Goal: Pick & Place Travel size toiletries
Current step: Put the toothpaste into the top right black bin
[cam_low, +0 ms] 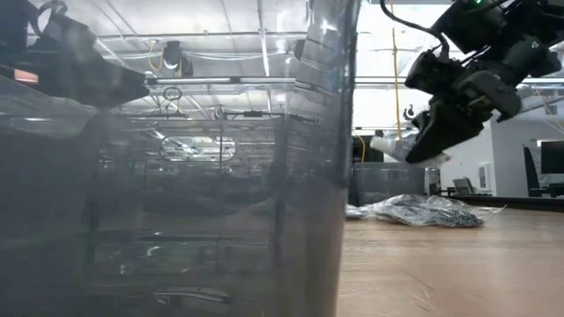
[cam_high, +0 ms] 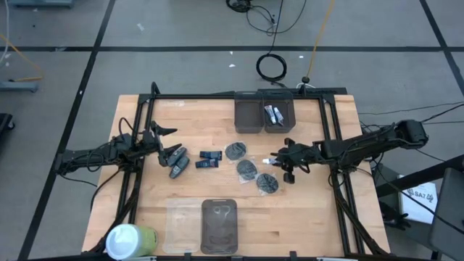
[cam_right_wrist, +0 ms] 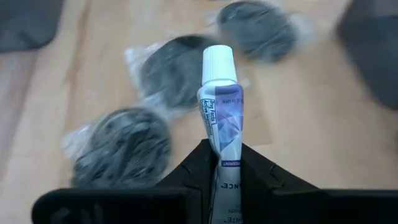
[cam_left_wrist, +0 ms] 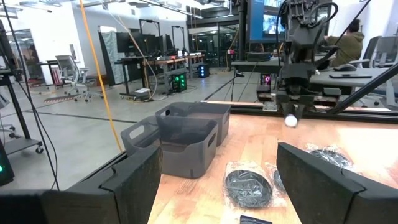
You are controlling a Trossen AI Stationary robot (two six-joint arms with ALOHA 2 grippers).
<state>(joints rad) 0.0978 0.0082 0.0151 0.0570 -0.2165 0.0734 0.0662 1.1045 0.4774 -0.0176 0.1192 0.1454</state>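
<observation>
My right gripper [cam_high: 275, 160] hangs over the table's middle right, shut on a small white tube [cam_right_wrist: 222, 118] with a white cap [cam_right_wrist: 218, 62]. Below and beside it three dark round packets [cam_high: 247, 168] lie flat on the wood. Two dark blue packs [cam_high: 209, 155] and two grey oblong bottles [cam_high: 176, 170] lie left of centre. Just beside them my left gripper [cam_high: 170, 143] waits open, holding nothing. More tubes [cam_high: 273, 114] lie in the right one of two grey bins [cam_high: 249, 116] at the far edge. My right gripper pinches the tube's flat lower end [cam_right_wrist: 224, 163] between its two fingers [cam_right_wrist: 194, 171]. It comes from the table's right side, slanting downward. The tube sticks out forward along the fingers, cap end away from them, and is lifted clear of the table [cam_low: 388, 145].
One clear and one dark grey plastic tray [cam_high: 220, 225] lie at the near edge, and a big white-and-green cylinder [cam_high: 130, 241] stands at the near left corner. A black frame [cam_high: 333, 130] runs along the table's sides and far edge. Bare wood lies between the packets and the bins.
</observation>
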